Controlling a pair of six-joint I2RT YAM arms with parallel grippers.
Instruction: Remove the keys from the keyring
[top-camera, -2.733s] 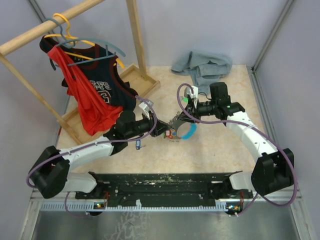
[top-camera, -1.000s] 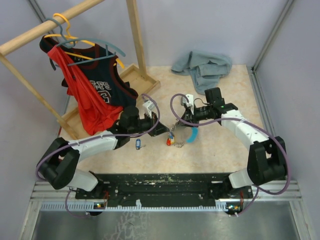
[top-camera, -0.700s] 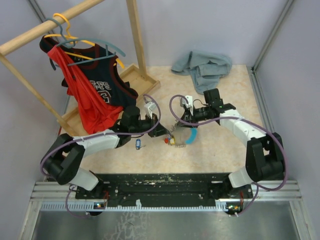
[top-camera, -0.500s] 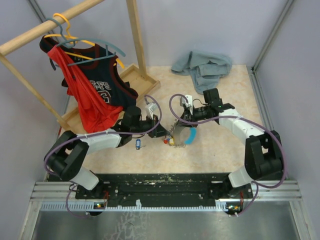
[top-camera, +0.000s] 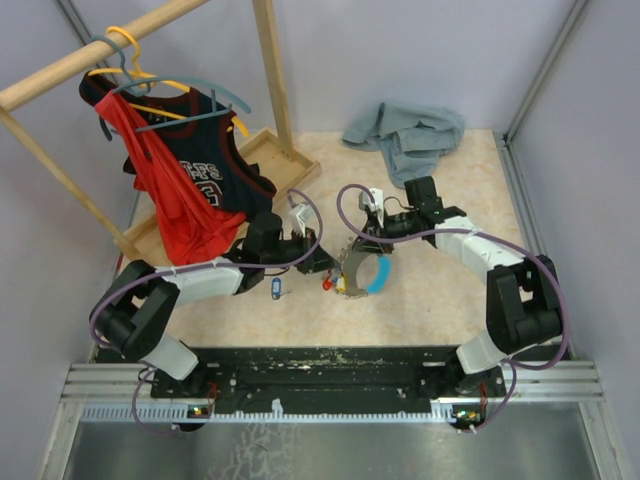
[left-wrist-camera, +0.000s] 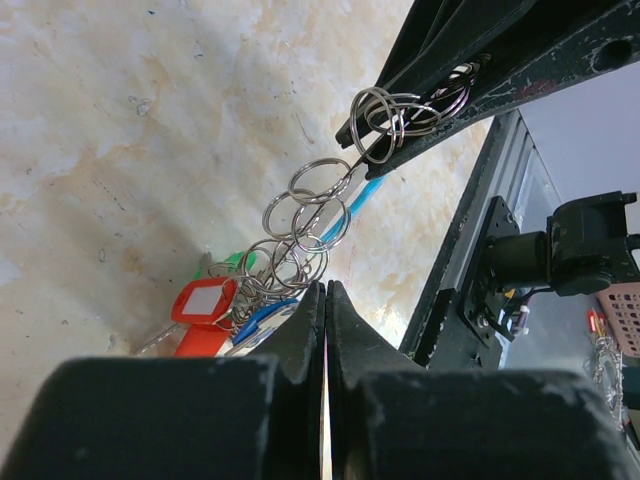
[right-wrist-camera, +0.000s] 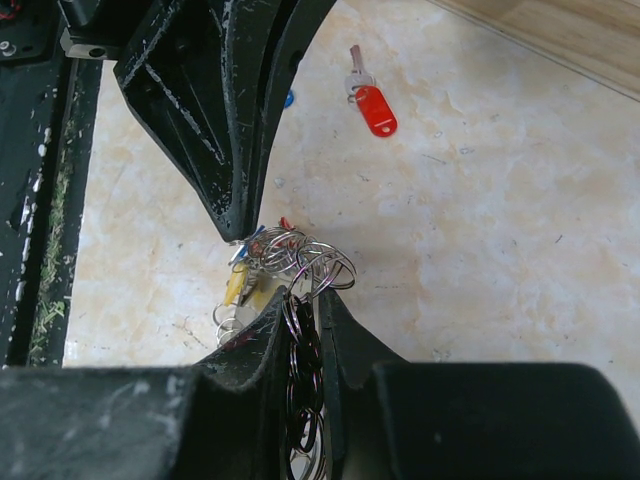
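Marble bench (top-camera: 430, 300): red key, blue key and green key lie loose, other keys (left-wrist-camera: 215, 305) not off yet. Right hand (right-wrist-camera: 300, 310) pinches the keyring (left-wrist-camera: 410, 105); left hand (left-wrist-camera: 325, 300) fully closed, can't tell on what.

Back left: a tall wooden clothes rack (top-camera: 270, 90) stands on the pale stone-look table (top-camera: 440, 300), with red and navy sports tops (top-camera: 200, 175) hanging on it.
Back right: a crumpled grey-blue cloth (top-camera: 405, 135) lies on the table.
Middle: the left gripper (top-camera: 325, 263) and the right gripper (top-camera: 360, 246) meet, tips close together.
Between them: a thin silvery metal keyring (left-wrist-camera: 315, 215) runs from inside the right gripper's fingers down to the small silvery keys with coloured plastic tags (left-wrist-camera: 215, 305), just beside the left gripper's tip.
Front of left arm: a loose blue-tagged key (top-camera: 275, 290) lies on the table.
Toward the rack: a loose red-tagged key (right-wrist-camera: 372, 105) lies on the table.
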